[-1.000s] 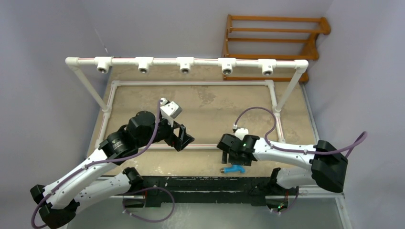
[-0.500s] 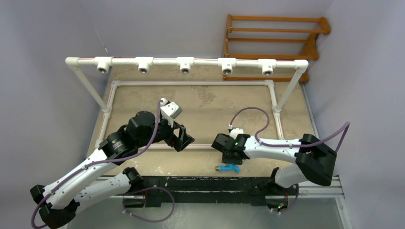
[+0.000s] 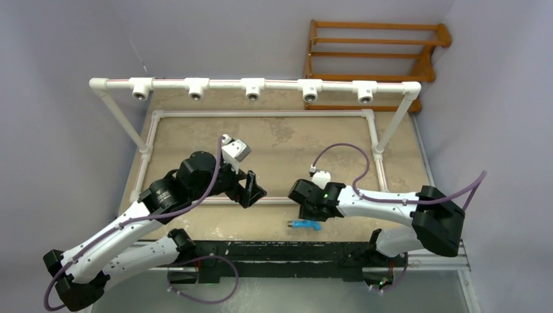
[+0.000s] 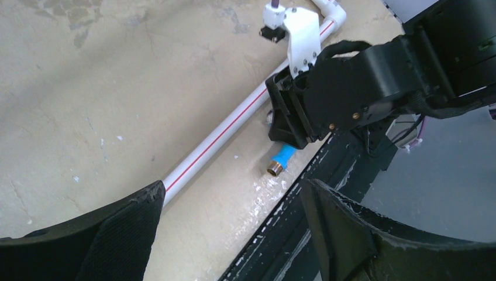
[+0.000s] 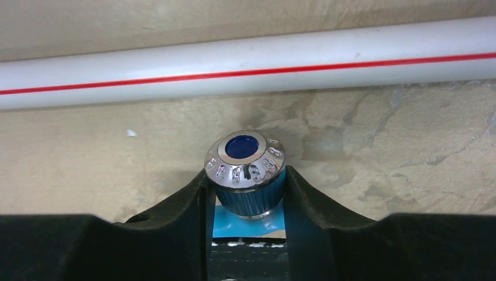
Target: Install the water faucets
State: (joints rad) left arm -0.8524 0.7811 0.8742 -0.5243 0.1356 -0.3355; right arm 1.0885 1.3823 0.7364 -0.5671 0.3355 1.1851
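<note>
My right gripper [image 5: 245, 178] is clamped on the blue faucet [image 5: 244, 158] — one finger pressed to each side, just under its chrome knob. At twelve o'clock the white pipe [image 5: 292, 67] runs straight across, near but apart. From above, the faucet sits low over the table [image 3: 280, 140], threaded end toward nine, with the black rail [image 3: 274, 251] close at six. Bare tabletop stretches past the pipe. My left gripper [image 4: 231, 196] hangs spread wide at nine.
</note>
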